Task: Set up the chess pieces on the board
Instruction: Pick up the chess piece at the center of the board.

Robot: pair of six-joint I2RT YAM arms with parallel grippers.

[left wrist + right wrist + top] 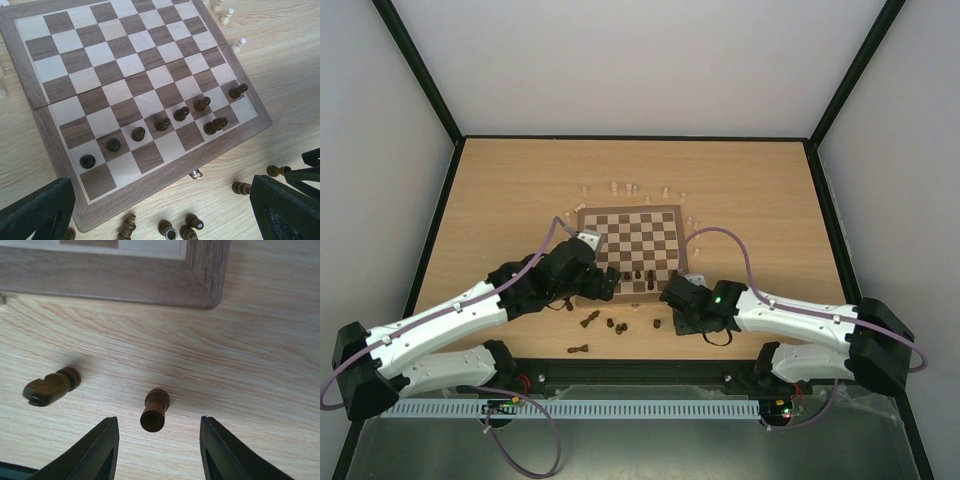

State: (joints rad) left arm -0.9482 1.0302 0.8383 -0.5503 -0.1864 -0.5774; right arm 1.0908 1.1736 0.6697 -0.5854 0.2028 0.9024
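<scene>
The right pincer [157, 421] stands apart, its fingers either side of a dark piece [154, 411] near the near edge of the bench [260, 365]. The left pincer [162, 200], also apart, hovers by the board [30, 95], which sits mid-bench with dark chess pieces [162, 123] along its near rows.

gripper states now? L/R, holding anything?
Left gripper: open, empty.
Right gripper: open, holding nothing; a dark chess piece sits in the gap, untouched.

Board [130, 65] flat, open. I count eight dark pieces [162, 123] upright on near ranks; others toppled on desk [290, 60]. Pale pieces [620, 188] beyond far edge.
</scene>
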